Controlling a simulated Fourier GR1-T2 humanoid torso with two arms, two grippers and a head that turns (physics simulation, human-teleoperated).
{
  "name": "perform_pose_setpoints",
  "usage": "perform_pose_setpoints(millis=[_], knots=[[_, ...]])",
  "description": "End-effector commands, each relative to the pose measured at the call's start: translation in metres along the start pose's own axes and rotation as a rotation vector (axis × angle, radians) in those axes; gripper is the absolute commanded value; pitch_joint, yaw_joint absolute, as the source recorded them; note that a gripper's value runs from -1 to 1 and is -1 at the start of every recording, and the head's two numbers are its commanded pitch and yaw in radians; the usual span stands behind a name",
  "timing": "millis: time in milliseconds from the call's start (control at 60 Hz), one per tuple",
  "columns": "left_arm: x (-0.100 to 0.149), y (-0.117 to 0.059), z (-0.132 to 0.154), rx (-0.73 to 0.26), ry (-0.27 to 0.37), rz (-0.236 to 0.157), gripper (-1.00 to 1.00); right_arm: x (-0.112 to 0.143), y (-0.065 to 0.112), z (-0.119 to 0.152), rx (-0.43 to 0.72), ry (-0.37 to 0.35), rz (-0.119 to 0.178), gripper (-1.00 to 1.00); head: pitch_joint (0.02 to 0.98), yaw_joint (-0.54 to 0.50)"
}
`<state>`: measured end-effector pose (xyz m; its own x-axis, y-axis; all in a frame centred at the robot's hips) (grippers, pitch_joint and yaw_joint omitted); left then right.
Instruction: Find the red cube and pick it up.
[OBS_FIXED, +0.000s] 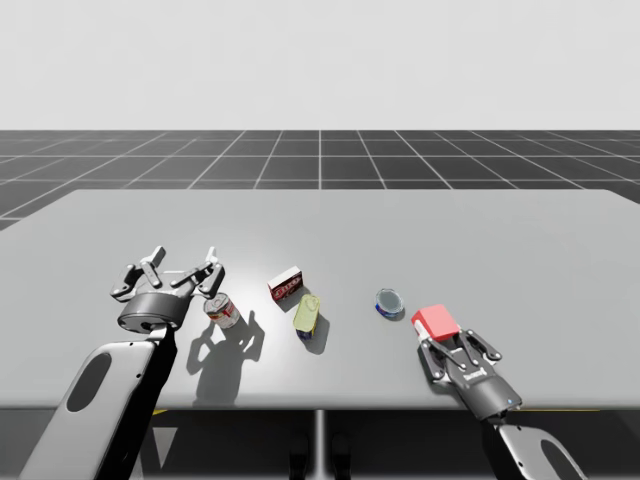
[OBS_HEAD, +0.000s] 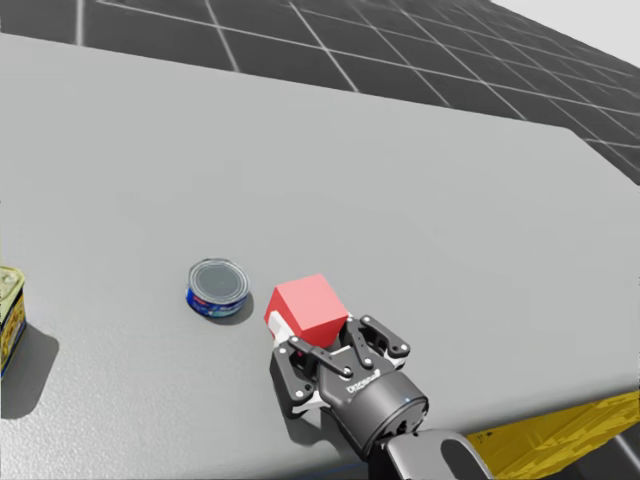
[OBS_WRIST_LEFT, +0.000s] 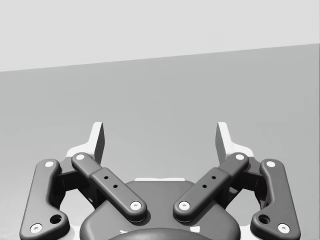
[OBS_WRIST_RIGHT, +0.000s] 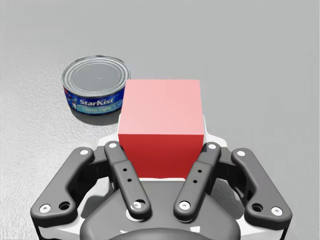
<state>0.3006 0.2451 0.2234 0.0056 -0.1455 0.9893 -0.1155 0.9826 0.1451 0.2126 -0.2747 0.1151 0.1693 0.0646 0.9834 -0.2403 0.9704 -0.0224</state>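
The red cube (OBS_FIXED: 435, 321) (OBS_HEAD: 306, 306) (OBS_WRIST_RIGHT: 161, 125) is near the table's front right. It sits between the fingers of my right gripper (OBS_FIXED: 437, 333) (OBS_HEAD: 312, 336) (OBS_WRIST_RIGHT: 161, 139), which is shut on it, one finger against each side. The cube stays low over the table, and I cannot tell whether it touches it. My left gripper (OBS_FIXED: 183, 256) (OBS_WRIST_LEFT: 160, 137) hovers open over the left part of the table with nothing between its fingers.
A flat blue tin (OBS_FIXED: 389, 302) (OBS_HEAD: 218, 285) (OBS_WRIST_RIGHT: 95, 85) lies just beyond and to the left of the cube. A red-and-white can (OBS_FIXED: 223, 310) stands beside my left gripper. A small red box (OBS_FIXED: 286, 286) and a yellow-green tin (OBS_FIXED: 308, 314) lie mid-table.
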Motion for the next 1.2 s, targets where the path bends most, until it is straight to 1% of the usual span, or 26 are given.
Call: perform_pose_setpoints(millis=[17, 83, 250, 400, 500, 667, 717, 850, 917, 1033, 1050, 1100, 1133, 1200], knots=[[-0.001, 0.0, 0.0, 0.0, 0.002, -0.003, -1.0, -0.013, -0.009, 0.006, -0.116, 0.033, -0.01, 1.0, 0.711, -0.48], [-0.001, 0.0, 0.0, 0.0, 0.003, -0.003, -1.0, -0.013, -0.009, 0.006, -0.116, 0.029, -0.004, 1.0, 0.666, -0.49], [-0.001, -0.001, 0.001, 0.001, 0.003, -0.003, -1.0, -0.015, -0.008, 0.006, -0.116, 0.018, -0.001, 1.0, 0.561, -0.51], [-0.001, -0.001, 0.001, 0.003, 0.002, -0.003, -1.0, -0.014, -0.007, 0.006, -0.115, 0.018, 0.007, 1.0, 0.491, -0.52], [-0.001, -0.001, 0.001, 0.007, 0.0, -0.003, -1.0, -0.008, -0.006, 0.007, -0.115, 0.006, 0.017, 1.0, 0.474, -0.52], [-0.001, 0.0, 0.0, 0.008, 0.0, 0.0, -1.0, 0.004, -0.003, 0.008, -0.109, -0.01, 0.036, 1.0, 0.475, -0.53], [-0.001, 0.001, 0.0, 0.008, 0.0, 0.001, -1.0, 0.01, -0.002, 0.008, -0.124, -0.02, 0.057, 1.0, 0.478, -0.53], [-0.001, 0.001, 0.0, 0.008, 0.0, 0.001, -1.0, 0.033, -0.002, 0.011, -0.127, -0.051, 0.066, 1.0, 0.486, -0.53], [0.0, 0.001, 0.0, 0.009, 0.001, 0.001, -1.0, 0.049, -0.002, 0.014, -0.118, -0.072, 0.062, 1.0, 0.489, -0.53], [0.0, 0.0, 0.0, 0.009, 0.001, 0.002, -1.0, 0.078, -0.001, 0.019, -0.119, -0.123, 0.085, 1.0, 0.49, -0.53], [0.0, 0.0, 0.0, 0.009, 0.0, 0.002, -1.0, 0.086, -0.001, 0.02, -0.119, -0.14, 0.094, 1.0, 0.49, -0.53], [0.0, 0.001, 0.0, 0.009, 0.0, 0.002, -1.0, 0.094, -0.001, 0.022, -0.119, -0.158, 0.1, 1.0, 0.491, -0.53], [0.0, 0.001, 0.0, 0.01, 0.0, 0.003, -1.0, 0.103, 0.0, 0.022, -0.12, -0.179, 0.113, 1.0, 0.492, -0.53], [0.0, 0.001, 0.0, 0.01, -0.001, 0.004, -1.0, 0.115, 0.001, 0.022, -0.122, -0.206, 0.124, 1.0, 0.492, -0.54]])
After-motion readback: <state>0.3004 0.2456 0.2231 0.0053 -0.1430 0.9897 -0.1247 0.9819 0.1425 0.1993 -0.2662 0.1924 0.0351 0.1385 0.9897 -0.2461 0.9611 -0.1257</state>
